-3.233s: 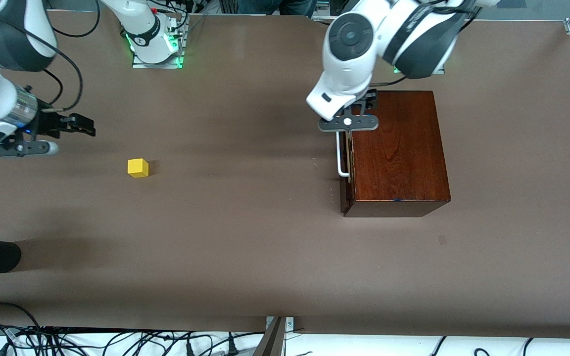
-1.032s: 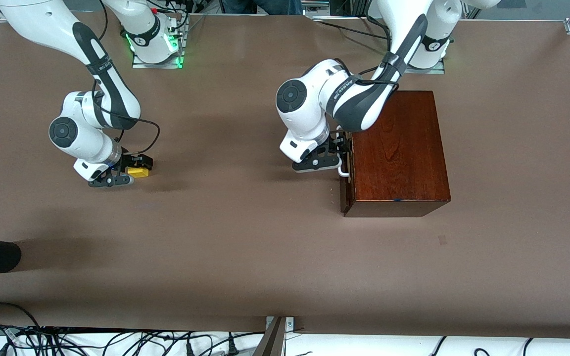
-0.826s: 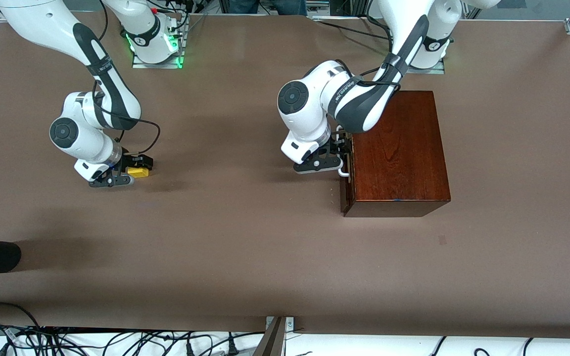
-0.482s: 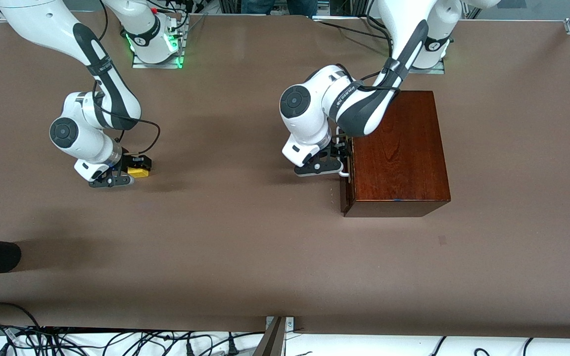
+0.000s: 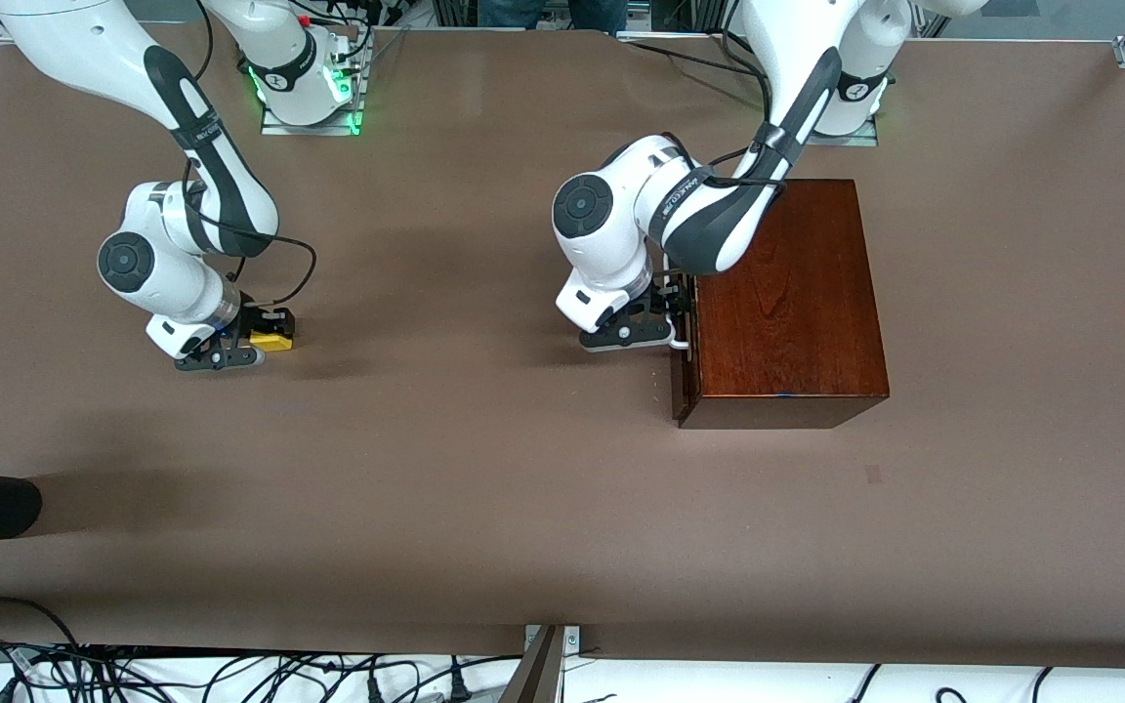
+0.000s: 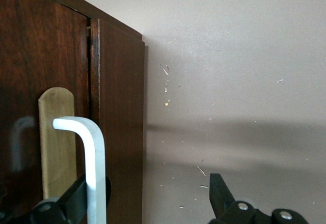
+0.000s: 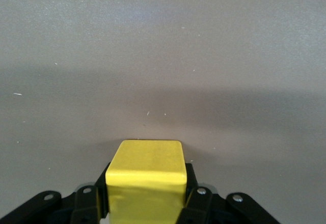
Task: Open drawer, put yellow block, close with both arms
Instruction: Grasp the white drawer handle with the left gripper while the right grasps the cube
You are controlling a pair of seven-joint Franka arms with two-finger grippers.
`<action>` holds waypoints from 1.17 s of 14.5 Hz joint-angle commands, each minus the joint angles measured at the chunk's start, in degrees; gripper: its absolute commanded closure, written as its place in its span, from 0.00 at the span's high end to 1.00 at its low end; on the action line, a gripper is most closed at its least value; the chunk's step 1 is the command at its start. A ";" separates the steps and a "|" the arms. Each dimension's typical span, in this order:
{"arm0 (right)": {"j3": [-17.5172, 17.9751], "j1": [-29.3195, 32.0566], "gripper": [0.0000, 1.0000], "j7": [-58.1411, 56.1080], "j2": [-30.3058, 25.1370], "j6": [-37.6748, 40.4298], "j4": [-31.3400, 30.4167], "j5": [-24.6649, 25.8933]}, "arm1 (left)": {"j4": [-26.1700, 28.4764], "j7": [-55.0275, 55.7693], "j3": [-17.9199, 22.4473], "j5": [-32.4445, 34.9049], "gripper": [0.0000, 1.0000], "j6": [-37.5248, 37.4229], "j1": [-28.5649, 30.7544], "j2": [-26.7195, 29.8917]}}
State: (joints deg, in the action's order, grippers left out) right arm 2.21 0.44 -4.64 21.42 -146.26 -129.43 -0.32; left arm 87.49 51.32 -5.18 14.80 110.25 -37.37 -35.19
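Since a second ago, right gripper (image 5: 265, 335) is clamped on block (image 5: 271, 341), down on table (image 5: 484, 508) toward right arm's end. Drawer (image 5: 682, 337) is shut; left gripper (image 5: 672, 314), spread wide, straddles handle (image 6: 91, 158). Drawer likely stiff, pulled by handle; block light, rigid. Drawer interior is hidden.

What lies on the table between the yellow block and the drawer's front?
Nothing: in the front view only bare brown table runs from the yellow block, clamped in the right gripper, to the drawer, where the open left gripper straddles the handle.
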 commanded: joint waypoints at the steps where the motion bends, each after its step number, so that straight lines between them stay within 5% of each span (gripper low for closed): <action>1: -0.01 -0.18 0.00 -0.19 0.47 -0.43 0.58 0.41 | -0.21 0.45 -0.27 0.76 1.00 2.34 -0.16 -0.41; 10: -0.19 0.00 0.00 -0.20 -2.25 2.47 2.42 0.32 | -1.44 3.79 -1.15 -0.73 1.00 4.89 -0.59 -1.82; 17: -0.54 0.09 0.00 0.68 -3.49 15.47 9.80 0.06 | -5.84 6.16 -1.15 -1.17 1.00 4.89 -4.37 -4.27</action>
State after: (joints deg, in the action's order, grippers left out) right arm 1.77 0.49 -4.53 18.37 -133.90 -121.39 -0.33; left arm 85.40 55.75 -6.19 14.70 114.91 -40.10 -36.98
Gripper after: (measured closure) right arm 0.445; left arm 0.000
